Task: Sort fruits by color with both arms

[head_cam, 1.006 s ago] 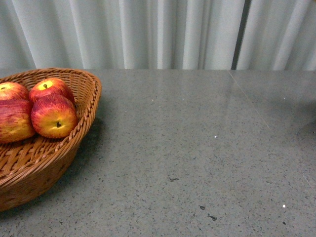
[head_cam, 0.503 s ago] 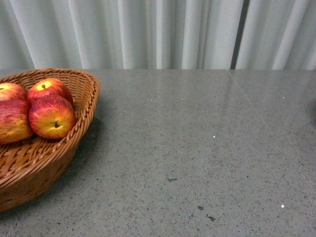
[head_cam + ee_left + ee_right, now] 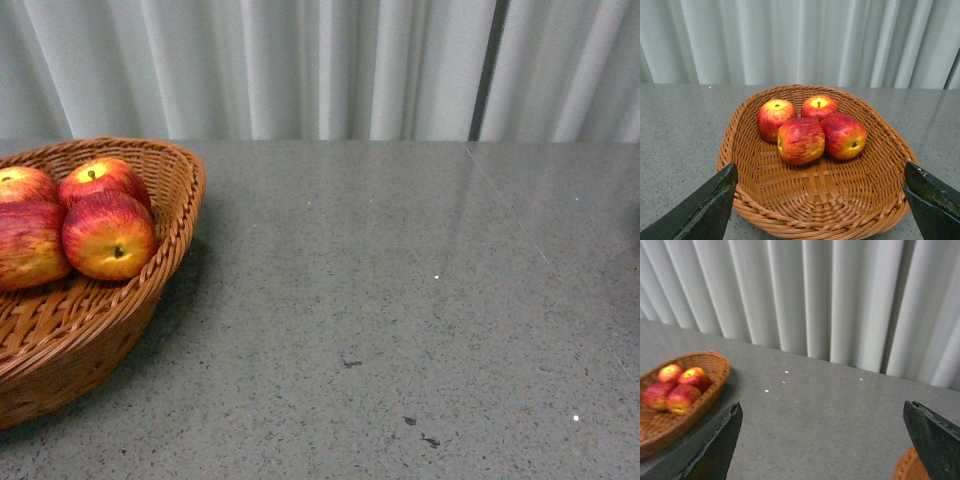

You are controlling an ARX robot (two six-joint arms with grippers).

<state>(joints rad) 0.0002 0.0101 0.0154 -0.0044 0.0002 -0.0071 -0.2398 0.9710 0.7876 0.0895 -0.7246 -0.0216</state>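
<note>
Several red apples with yellow streaks (image 3: 108, 235) lie together in a woven brown basket (image 3: 170, 250) at the table's left. In the left wrist view the apples (image 3: 801, 140) sit at the far part of the basket (image 3: 815, 200). My left gripper (image 3: 820, 170) is open and empty over the basket's near rim, with its dark fingers (image 3: 705, 210) wide apart. My right gripper (image 3: 821, 410) is open and empty above bare table, and the apple basket (image 3: 700, 395) lies off to one side. No banana shows in any view. Neither gripper shows in the front view.
The grey speckled table (image 3: 400, 300) runs back to a white pleated curtain (image 3: 320, 70). The orange-brown rim of a second basket (image 3: 905, 467) shows at the edge of the right wrist view.
The front view swayed slightly sideways and came back. The apples and basket have not moved.
</note>
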